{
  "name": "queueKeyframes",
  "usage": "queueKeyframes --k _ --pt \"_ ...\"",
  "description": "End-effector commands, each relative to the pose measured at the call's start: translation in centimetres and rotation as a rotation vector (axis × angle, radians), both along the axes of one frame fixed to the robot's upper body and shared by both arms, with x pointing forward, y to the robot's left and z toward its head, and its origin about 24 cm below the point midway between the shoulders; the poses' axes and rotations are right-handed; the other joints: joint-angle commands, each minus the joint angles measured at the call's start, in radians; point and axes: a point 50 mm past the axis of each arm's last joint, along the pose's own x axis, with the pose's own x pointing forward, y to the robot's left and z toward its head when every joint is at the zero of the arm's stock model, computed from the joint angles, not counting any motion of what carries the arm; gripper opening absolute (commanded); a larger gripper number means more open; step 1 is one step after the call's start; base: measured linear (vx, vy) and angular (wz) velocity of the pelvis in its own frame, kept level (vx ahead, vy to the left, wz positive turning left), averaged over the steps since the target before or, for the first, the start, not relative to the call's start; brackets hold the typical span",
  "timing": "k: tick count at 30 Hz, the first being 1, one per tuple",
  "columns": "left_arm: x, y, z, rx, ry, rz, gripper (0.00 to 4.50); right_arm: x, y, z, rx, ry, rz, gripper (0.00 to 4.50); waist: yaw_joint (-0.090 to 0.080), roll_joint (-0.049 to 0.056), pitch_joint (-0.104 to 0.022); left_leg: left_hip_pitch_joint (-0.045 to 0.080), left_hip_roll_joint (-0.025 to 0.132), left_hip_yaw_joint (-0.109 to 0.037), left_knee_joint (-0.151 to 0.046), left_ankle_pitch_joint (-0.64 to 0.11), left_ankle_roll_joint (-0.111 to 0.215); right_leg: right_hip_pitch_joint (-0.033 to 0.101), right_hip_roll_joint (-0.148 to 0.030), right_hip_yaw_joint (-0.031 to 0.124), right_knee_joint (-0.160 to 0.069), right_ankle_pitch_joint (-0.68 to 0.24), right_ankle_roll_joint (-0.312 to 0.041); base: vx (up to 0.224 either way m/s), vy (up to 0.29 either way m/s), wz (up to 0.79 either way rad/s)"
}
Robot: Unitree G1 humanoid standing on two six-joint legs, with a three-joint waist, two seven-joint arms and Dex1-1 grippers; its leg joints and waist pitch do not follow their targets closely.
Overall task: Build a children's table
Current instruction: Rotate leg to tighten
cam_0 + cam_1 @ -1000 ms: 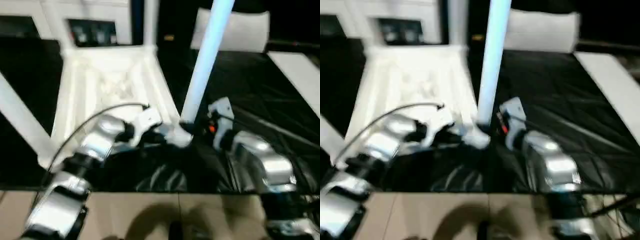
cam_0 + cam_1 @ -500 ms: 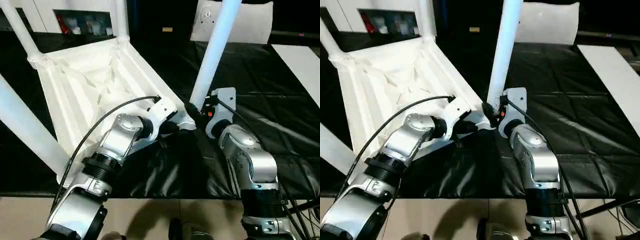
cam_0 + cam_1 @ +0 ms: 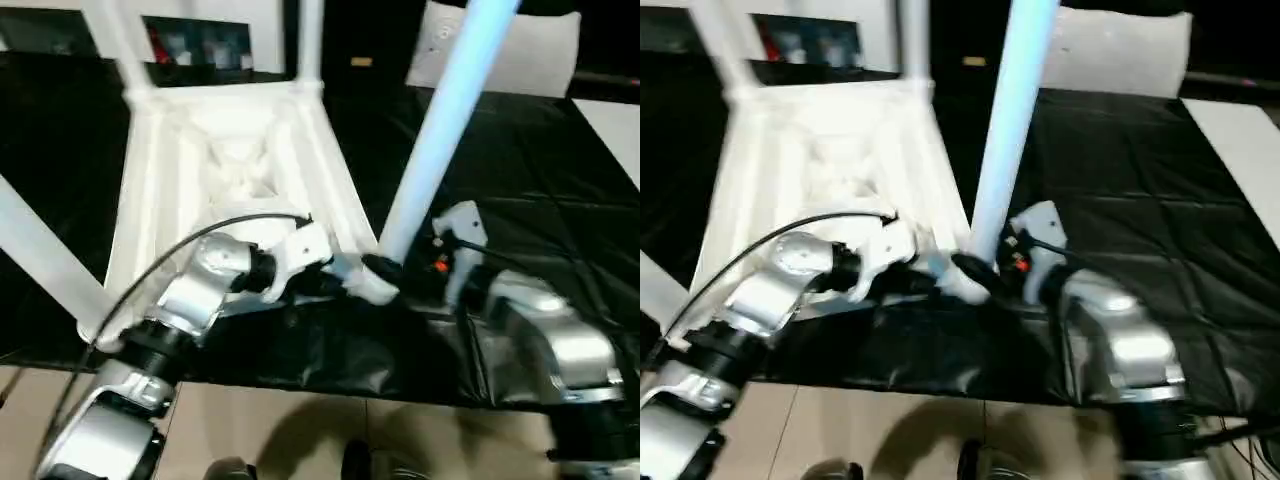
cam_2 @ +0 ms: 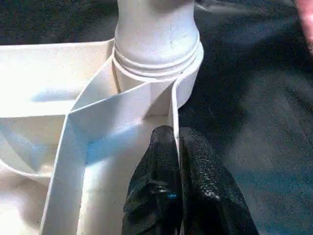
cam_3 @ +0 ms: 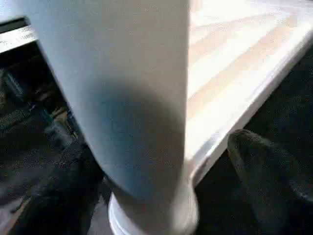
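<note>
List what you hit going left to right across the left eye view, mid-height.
Slanted white plastic leg at the left edge → upturned white square ribbed tabletop → left pincer → pale tapered round leg → right pincer.

The upturned children's table (image 3: 230, 170) fills the worktop's (image 3: 560, 200) left half, its legs (image 3: 445, 120) rising like posts. The near corner socket (image 4: 156, 63) is crowded: the left gripper (image 4: 178, 161) pinches the rim wall there, and the right gripper (image 5: 161, 161) straddles the near leg's base. Bare black worktop lies open toward the right edge.
</note>
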Motion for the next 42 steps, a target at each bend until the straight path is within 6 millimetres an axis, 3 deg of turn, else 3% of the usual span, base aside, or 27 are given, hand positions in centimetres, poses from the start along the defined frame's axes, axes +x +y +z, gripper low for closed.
queueKeyframes --k 1,7,19,22,30,37,42 --pt "-0.7 0.0 -0.2 0.058 0.027 -0.169 0.0 -0.5 -0.4 0.0 -0.015 0.009 0.148 4.18 -0.001 -0.005 -0.083 -0.01 0.032 0.004 -0.064 -0.016 0.145 0.084 -0.064 0.071 -0.062 -0.289 -0.156 0.0 0.0 0.0" --pt "-0.8 0.5 0.0 0.112 0.034 -0.281 0.0 -1.1 -0.7 -0.2 -0.019 0.033 0.34 4.18 0.011 -0.008 -0.085 -0.012 0.034 0.005 -0.061 0.004 0.155 0.086 -0.066 0.072 -0.057 -0.283 -0.167 0.0 0.0 0.0" --pt "-1.5 0.1 -0.3 0.167 0.044 -0.458 0.0 -1.2 -0.4 -0.4 -0.012 0.075 0.545 3.08 0.036 -0.009 -0.093 -0.01 0.041 0.008 -0.057 0.037 0.152 0.086 -0.066 0.071 -0.045 -0.236 -0.194 0.0 0.0 0.0" --pt "-1.5 0.1 -0.3 0.17 0.043 -0.467 0.0 -1.3 -0.3 -0.3 -0.003 0.084 0.57 2.9 0.044 -0.008 -0.093 -0.01 0.042 0.008 -0.057 0.041 0.15 0.085 -0.067 0.071 -0.044 -0.239 -0.189 0.0 0.0 0.0" --pt "-1.7 0.1 -0.5 0.171 0.048 -0.482 0.0 -1.3 -0.2 -0.6 -0.002 0.086 0.584 2.17 0.044 -0.011 -0.091 -0.012 0.038 0.009 -0.058 0.027 0.131 0.086 -0.065 0.07 -0.049 -0.272 -0.166 0.0 0.0 0.0" --pt "-1.7 0.2 -0.7 0.165 0.055 -0.468 0.0 -1.6 -0.2 -0.6 0.01 0.103 0.596 1.99 0.044 -0.013 -0.092 -0.013 0.037 0.009 -0.057 0.036 0.135 0.086 -0.064 0.07 -0.047 -0.26 -0.166 0.0 0.0 0.0" --pt "-1.1 -0.2 -0.7 0.111 0.056 -0.354 0.0 -2.1 0.7 -0.8 0.081 0.144 0.513 1.97 0.043 -0.015 -0.089 -0.013 0.037 0.008 -0.059 0.028 0.126 0.087 -0.063 0.068 -0.052 -0.29 -0.15 0.0 0.0 0.0"
